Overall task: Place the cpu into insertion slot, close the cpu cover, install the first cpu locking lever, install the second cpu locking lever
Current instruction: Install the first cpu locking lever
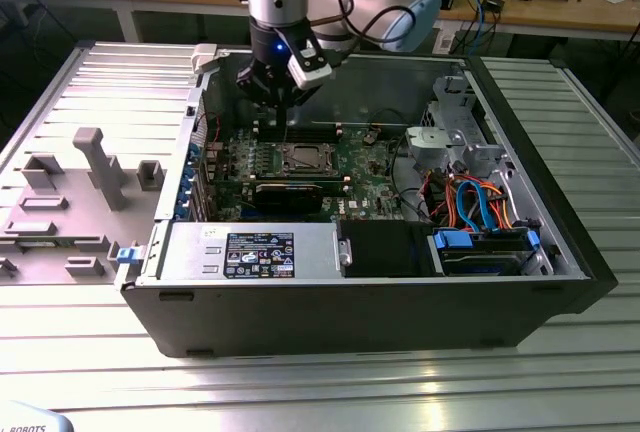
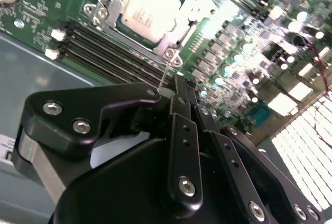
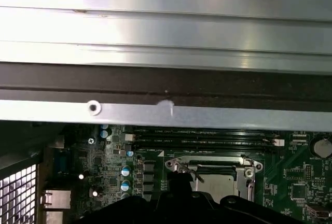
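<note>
Green motherboard (image 2: 36,22), pale grey cpu (image 2: 150,9), silvery cpu cover (image 2: 168,42), black gripper (image 2: 174,86) (cables (image 1: 478,207) orange and blue)

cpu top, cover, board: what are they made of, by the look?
cpu: likely a metal lid, pale matte grey with soft glare.
cover: probably stamped steel, bright silvery, sharp highlights on thin edges.
board: green lacquered laminate, seemingly fibreglass, fine traces showing.

Bright overhead light sheens the ribbed table (image 1: 300,382) in the exterior view, while the inside of the computer case (image 1: 350,302) sits in shade. In the second wrist view, glare whitens the cpu (image 2: 150,9) and bleaches much of the motherboard (image 2: 249,42).
</note>
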Robot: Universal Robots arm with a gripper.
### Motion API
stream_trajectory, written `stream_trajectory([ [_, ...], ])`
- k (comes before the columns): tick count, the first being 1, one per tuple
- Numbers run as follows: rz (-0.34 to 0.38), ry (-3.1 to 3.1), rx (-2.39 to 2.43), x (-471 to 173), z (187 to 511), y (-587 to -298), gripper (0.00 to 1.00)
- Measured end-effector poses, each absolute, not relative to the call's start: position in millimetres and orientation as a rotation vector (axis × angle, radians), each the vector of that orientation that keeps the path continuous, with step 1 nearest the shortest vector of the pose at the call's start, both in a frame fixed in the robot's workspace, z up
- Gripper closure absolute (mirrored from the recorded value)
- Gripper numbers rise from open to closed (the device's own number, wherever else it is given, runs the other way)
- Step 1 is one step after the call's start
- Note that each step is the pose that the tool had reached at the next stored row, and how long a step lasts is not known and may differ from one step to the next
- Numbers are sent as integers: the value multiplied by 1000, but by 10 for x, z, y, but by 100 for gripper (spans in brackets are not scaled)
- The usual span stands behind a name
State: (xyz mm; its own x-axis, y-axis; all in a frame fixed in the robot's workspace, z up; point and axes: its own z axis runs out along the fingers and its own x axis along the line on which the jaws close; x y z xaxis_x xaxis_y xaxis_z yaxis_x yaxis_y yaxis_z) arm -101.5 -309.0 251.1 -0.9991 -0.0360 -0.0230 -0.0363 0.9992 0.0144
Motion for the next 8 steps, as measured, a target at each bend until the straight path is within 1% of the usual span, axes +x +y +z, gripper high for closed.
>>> stream_trajectory([
  [8,23,3118,-56,-989,2475,-3090,89],
])
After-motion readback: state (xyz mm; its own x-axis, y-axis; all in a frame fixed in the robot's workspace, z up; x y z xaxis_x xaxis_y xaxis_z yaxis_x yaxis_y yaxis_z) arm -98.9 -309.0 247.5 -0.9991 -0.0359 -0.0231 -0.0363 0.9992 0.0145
